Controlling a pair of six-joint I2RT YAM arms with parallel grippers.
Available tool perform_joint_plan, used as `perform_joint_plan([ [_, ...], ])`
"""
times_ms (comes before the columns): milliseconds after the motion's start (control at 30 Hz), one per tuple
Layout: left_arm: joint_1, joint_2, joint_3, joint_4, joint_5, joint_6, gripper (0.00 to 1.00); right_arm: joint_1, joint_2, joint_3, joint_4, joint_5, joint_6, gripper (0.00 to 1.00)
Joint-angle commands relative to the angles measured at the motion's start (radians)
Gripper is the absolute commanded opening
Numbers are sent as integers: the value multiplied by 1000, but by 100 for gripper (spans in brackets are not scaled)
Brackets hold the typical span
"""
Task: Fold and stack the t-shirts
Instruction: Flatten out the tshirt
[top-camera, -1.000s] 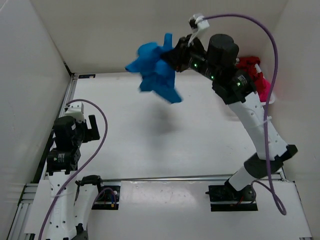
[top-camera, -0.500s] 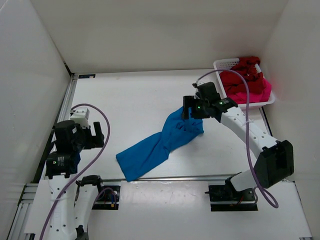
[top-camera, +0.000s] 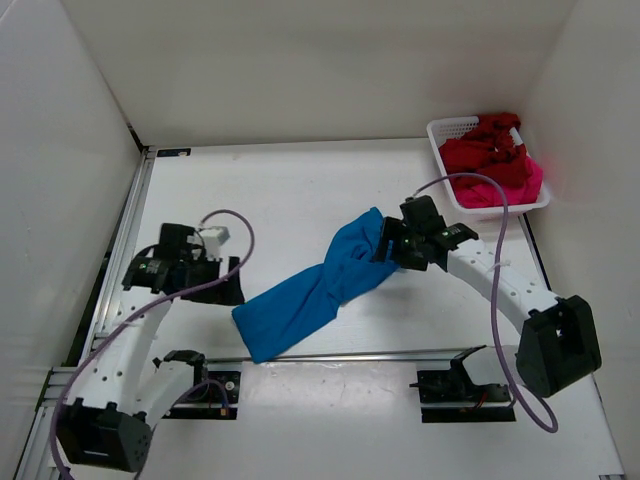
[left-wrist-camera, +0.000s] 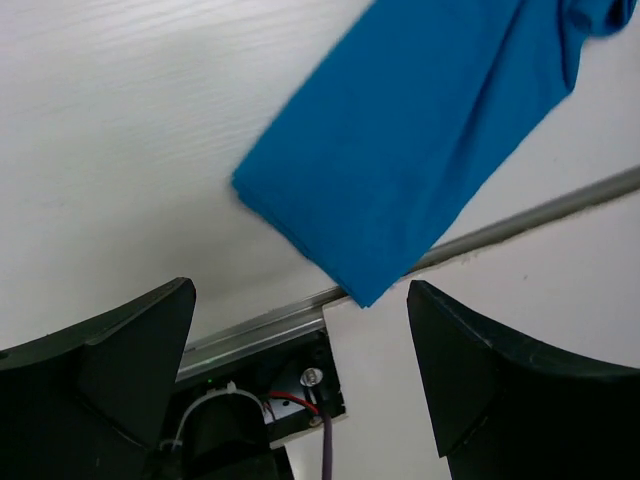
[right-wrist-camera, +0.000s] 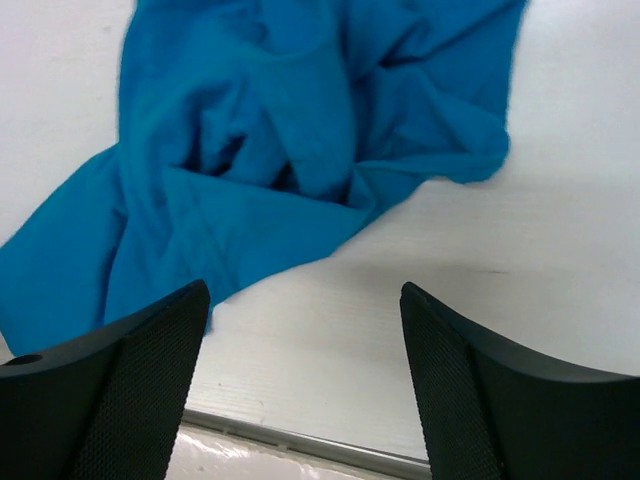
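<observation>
The blue t-shirt (top-camera: 320, 288) lies crumpled in a long diagonal strip on the white table, from its near-left corner up to the right. My right gripper (top-camera: 388, 246) hovers open just above the shirt's bunched far-right end (right-wrist-camera: 300, 150), holding nothing. In its wrist view the right gripper (right-wrist-camera: 305, 320) shows bare table between its fingers. My left gripper (top-camera: 225, 288) stands open just left of the shirt's flat near-left corner (left-wrist-camera: 400, 170). The shirt's corner and the table edge show between the fingers of the left gripper (left-wrist-camera: 300, 320). The dark red t-shirt (top-camera: 485, 150) and the pink t-shirt (top-camera: 505, 190) are heaped in the basket.
A white mesh basket (top-camera: 445, 128) stands at the table's far right corner. A metal rail (top-camera: 350, 355) runs along the table's near edge, and the blue shirt's corner reaches it. White walls close in the left, back and right sides.
The right gripper held the blue shirt high in the air, then let go; the shirt now lies on the table. The left arm has swung toward the shirt's near-left corner.
</observation>
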Motion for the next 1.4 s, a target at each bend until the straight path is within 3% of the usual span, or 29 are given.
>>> perform_joint_plan([
  [0, -212, 40, -50, 71, -25, 4, 99, -33, 3, -15, 89, 15, 114, 79],
  [133, -379, 118, -105, 143, -93, 4, 99, -15, 87, 25, 118, -65, 158, 79],
  [367, -525, 158, -259, 321, -278, 4, 99, 122, 218, 83, 130, -19, 258, 82],
  [533, -566, 204, -291, 339, -278, 4, 80, 122, 348, 155, 130, -31, 306, 86],
  [600, -566, 242, -317, 350, -268, 4, 66, 122, 397, 190, 112, -31, 317, 86],
  [667, -575, 290, -307, 350, -254, 4, 55, 122, 433, 201, 101, -31, 317, 79],
  [700, -575, 305, -297, 361, -240, 4, 40, 122, 433, 201, 101, -31, 317, 72],
  [733, -575, 316, -288, 361, -226, 4, 33, 113, 443, 201, 90, -31, 317, 56],
  [800, -575, 337, -251, 361, -226, 4, 10, 113, 425, 201, 49, 1, 317, 41],
  [833, -575, 337, -241, 361, -237, 4, 10, 113, 408, 191, 49, 18, 306, 34],
  [867, -575, 337, -222, 350, -254, 4, 10, 113, 358, 178, 40, 42, 292, 34],
  [967, -575, 310, -184, 310, -275, 4, 10, 122, 249, 135, 30, 52, 231, 42],
  [1067, -513, 310, -113, 272, -253, 4, 10, 122, 140, 77, 18, 52, 205, 34],
  [1200, -395, 321, -44, 238, -252, 4, 10, 122, 36, -39, 18, 20, 182, 35],
  [1233, -381, 333, -23, 224, -252, 4, 10, 122, 7, -91, 18, 20, 182, 30],
  [1300, -370, 348, -11, 209, -239, 4, 10, 122, -17, -139, 18, 35, 200, 7],
  [1333, -356, 357, -11, 195, -239, 4, 10, 108, -35, -177, 30, 35, 209, 0],
  [1367, -342, 357, -1, 195, -228, 4, 10, 108, -44, -193, 39, 44, 209, 0],
])
